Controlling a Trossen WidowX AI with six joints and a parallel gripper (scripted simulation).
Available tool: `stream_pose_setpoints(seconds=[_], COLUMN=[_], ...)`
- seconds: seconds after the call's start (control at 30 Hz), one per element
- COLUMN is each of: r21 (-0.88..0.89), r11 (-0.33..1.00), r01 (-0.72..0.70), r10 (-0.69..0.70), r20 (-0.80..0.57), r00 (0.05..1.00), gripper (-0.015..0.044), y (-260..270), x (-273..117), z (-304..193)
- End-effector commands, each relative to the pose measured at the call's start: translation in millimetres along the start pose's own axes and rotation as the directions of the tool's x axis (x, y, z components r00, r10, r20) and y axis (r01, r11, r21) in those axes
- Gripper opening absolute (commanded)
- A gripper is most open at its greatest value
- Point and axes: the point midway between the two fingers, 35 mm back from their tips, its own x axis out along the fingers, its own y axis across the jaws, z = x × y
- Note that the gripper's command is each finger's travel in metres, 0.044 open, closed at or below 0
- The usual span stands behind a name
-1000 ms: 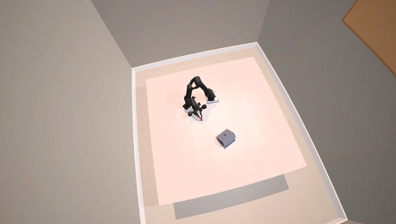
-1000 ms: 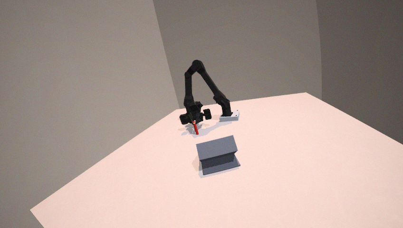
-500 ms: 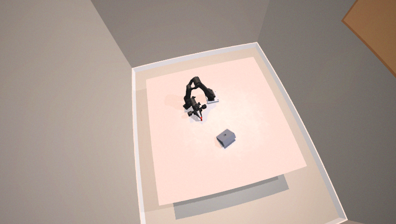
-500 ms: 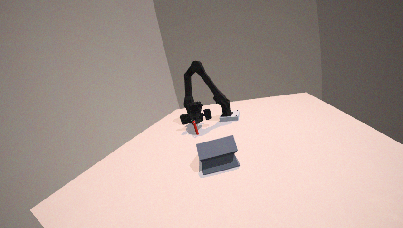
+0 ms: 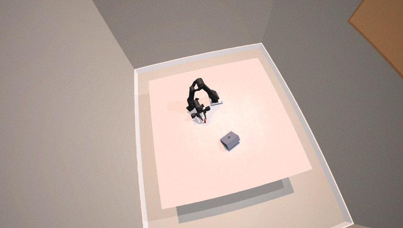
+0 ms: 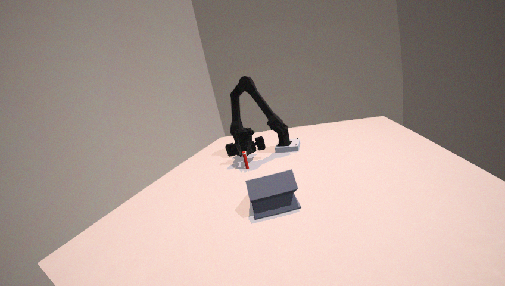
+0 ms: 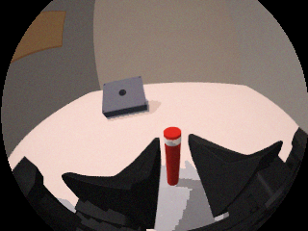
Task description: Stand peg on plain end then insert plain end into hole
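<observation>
The red peg (image 5: 204, 120) (image 6: 245, 162) (image 7: 172, 162) stands upright on the pink table (image 5: 254, 118) (image 6: 354, 184), with its white band at the top and its plain end down. My gripper (image 5: 202, 116) (image 6: 244, 152) (image 7: 174, 140) is open around the peg. One finger is on each side of it, and in the wrist view a narrow gap shows between each finger and the peg. The grey sloped panel (image 5: 233, 140) (image 6: 271, 187) (image 7: 133, 100) sits further out on the table, apart from the peg. The dark hole (image 5: 229, 137) (image 7: 122, 92) is in its face.
The arm's base plate (image 5: 217, 103) (image 6: 287, 146) is fixed to the table behind the peg. A low white rim (image 5: 285, 81) runs around the floor under the table. A brown board (image 5: 381, 31) (image 7: 40, 34) is on a side wall.
</observation>
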Motion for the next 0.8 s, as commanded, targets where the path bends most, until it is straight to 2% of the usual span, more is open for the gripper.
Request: stream_pose_setpoints(seconds=[0.0,0.43,0.77], r21=[0.000,0.000,0.000], r11=[1.000,1.000,1.000], r01=[-0.001,-0.001,-0.001], r10=[0.001,0.001,0.001], r20=[-0.001,-0.001,-0.001], r00=[1.000,1.000,1.000], gripper=[0.0130,0.0130,0.0393], y=[0.1,0.1,0.1], x=[0.0,0.0,0.0], z=[0.0,0.0,0.0])
